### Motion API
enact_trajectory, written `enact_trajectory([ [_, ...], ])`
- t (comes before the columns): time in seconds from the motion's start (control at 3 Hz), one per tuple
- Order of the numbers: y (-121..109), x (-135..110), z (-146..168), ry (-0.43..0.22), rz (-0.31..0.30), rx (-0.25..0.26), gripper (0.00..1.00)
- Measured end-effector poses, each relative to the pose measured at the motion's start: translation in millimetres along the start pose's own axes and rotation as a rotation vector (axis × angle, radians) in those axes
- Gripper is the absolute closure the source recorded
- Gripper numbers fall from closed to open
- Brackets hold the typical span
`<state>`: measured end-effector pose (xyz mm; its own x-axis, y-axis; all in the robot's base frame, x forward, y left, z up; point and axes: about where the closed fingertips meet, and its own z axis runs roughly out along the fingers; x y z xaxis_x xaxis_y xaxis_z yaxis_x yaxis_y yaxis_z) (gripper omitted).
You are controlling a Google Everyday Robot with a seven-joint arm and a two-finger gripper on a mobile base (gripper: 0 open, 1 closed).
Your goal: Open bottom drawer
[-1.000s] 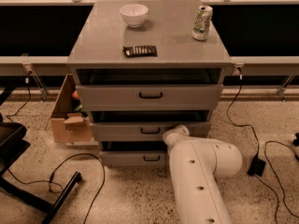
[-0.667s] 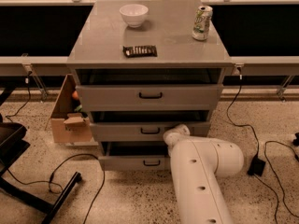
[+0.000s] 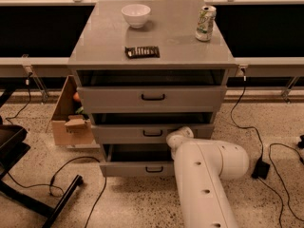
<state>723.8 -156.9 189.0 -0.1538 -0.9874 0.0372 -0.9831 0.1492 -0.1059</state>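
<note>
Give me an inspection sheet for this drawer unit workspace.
Surface: grey cabinet top, holding three items.
Job's things: bottom drawer partly pulled out, dark gap above its front.
Clutter: white bowl, drink can and dark flat packet on top; cardboard box at left.
Pincer: hidden behind the white arm, by the lower drawers' right side.
Cables: black leads on the floor; power brick at right.
Surroundings: speckled floor, black stand leg.
</note>
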Motion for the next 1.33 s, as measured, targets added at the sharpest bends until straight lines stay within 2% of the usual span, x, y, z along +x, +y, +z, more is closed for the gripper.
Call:
enact_trajectory([
  [0.33, 0.0, 0.0, 0.0, 0.0, 0.0, 0.0, 0.58],
  [0.67, 0.1, 0.0, 0.1, 0.0, 0.0, 0.0, 0.27],
  [1.0, 0.1, 0.0, 0.1, 0.0, 0.0, 0.0, 0.04],
  [1.33, 0.1, 0.0, 0.1, 0.0, 0.0, 0.0, 0.0],
])
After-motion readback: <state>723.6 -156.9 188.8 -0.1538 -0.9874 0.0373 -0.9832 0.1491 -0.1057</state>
